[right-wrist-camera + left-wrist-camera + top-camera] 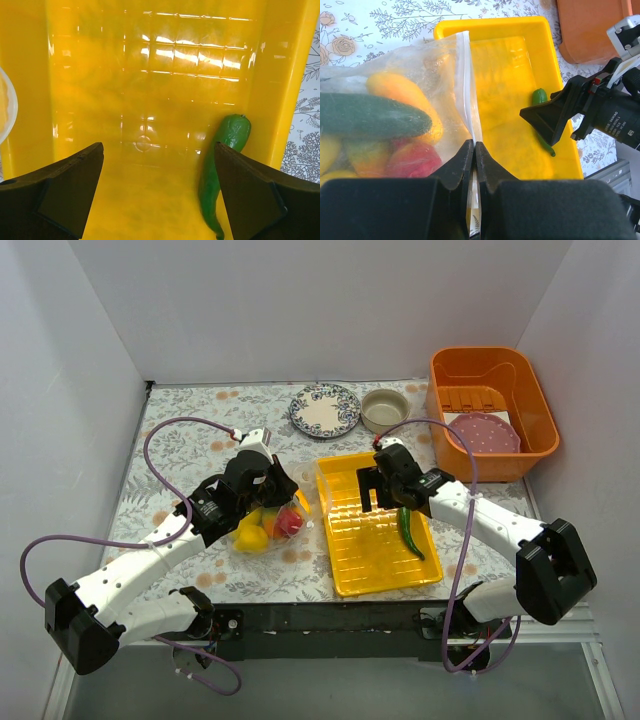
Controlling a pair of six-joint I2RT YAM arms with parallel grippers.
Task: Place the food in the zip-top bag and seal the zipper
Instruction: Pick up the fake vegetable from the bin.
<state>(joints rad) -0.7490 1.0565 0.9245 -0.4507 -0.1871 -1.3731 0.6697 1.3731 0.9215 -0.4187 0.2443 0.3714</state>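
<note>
Wide right pincer over nearward-pointing chili

R grip: ur jaws spread wide over yellow tray | green chili lies on tray floor by side wall, thick end just beside ur frame-R finger | floral cloth past wall

Centre-left in the overhead view, the clear crinkly zip-top bag holds yellow, red and orange toy pieces and a green cucumber, its pale zipper facing right, while the green chili lies apart at centre-right.
</note>
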